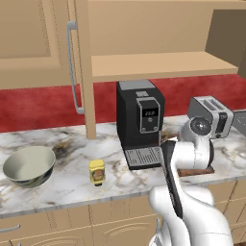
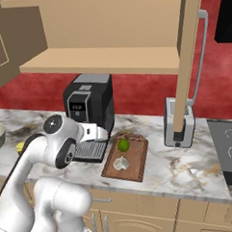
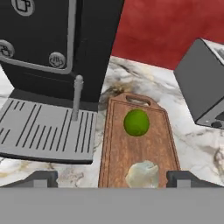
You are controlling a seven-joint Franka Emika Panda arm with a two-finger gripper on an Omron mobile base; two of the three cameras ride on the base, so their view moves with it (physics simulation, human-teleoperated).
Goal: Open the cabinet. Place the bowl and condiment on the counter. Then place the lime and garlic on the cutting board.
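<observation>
The garlic (image 3: 141, 173), a pale lumpy bulb, lies at the near end of the cutting board (image 3: 118, 144), just ahead of the gripper (image 3: 112, 178), whose jaws stand spread wide with nothing between them. The lime (image 3: 136, 122) sits farther along the same board, apart from the garlic. The board lies flat on the desk (image 3: 192, 144), beside the grille tray of the black coffee machine (image 3: 48, 48), with a silver toaster (image 3: 205, 85) on its other side. Off to the left on the marble desk, the bowl (image 1: 30, 166) stands upright and the condiment (image 1: 97, 171) stands near it, not touching. Above, the cabinet (image 1: 144, 65) is open, its shelf bare.
</observation>
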